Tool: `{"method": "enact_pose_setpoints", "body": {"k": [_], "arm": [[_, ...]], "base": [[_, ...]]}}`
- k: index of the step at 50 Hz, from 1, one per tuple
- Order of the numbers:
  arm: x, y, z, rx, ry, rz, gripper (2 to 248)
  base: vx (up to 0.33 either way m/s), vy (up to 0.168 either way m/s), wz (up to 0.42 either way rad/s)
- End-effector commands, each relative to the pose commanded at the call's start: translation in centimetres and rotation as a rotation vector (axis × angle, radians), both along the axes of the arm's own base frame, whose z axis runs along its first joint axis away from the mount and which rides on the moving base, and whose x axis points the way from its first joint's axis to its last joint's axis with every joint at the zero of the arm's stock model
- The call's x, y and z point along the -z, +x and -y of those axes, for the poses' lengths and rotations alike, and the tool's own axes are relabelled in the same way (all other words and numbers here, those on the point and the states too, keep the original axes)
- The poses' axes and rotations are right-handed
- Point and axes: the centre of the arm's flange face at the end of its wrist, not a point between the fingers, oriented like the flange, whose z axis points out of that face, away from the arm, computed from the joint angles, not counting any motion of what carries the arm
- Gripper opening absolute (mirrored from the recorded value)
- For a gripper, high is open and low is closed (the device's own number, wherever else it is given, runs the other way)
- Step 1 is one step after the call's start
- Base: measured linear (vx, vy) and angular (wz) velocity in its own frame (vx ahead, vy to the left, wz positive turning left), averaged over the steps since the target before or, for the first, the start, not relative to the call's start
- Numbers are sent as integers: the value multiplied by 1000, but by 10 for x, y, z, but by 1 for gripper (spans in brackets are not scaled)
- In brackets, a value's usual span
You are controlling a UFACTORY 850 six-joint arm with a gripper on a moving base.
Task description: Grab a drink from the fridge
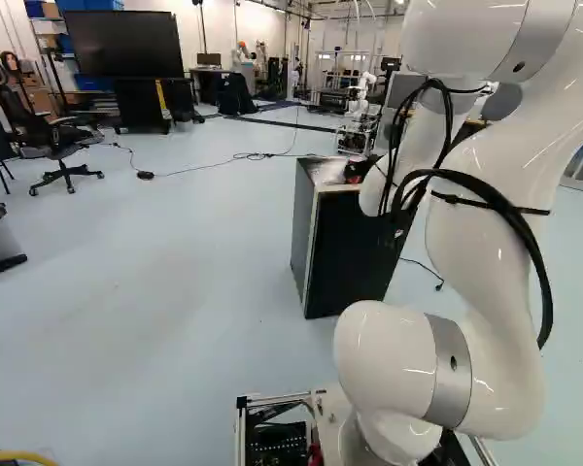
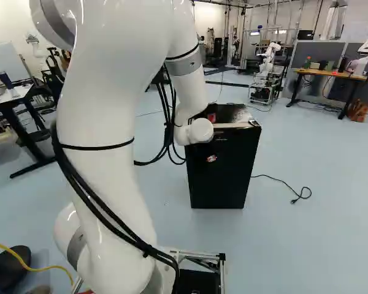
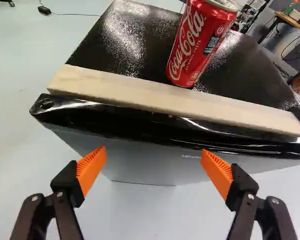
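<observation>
An office chair [image 1: 49, 131] stands on the pale floor [image 1: 155, 262].

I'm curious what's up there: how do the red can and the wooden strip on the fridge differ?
The can is shiny red with white lettering; the wooden strip is pale and plain. The can is round and stands on end, while the strip is long, straight and lies flat. Both are on top of the fridge, ahead of the gripper.

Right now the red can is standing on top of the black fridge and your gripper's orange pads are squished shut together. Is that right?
Not quite: the pads aren't shut together. The wrist view shows the gripper open, its two orange pads wide apart. The red can is standing on top of the black fridge, just as you said.
</observation>
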Motion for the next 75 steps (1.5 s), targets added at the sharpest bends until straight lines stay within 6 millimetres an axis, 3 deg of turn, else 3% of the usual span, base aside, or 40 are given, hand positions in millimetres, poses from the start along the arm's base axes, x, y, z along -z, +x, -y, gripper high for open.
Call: {"method": "enact_pose_setpoints", "body": {"k": [30, 53, 65, 75], "arm": [[0, 7, -2, -10, -1, 3, 247], [-3, -31, -6, 14, 9, 1, 247], [-11, -49, -9, 40, 30, 85, 247], [-19, -51, -9, 69, 49, 185, 247]], "base": [[0, 0, 0], [0, 0, 0], [0, 0, 0], [0, 0, 0]]}}
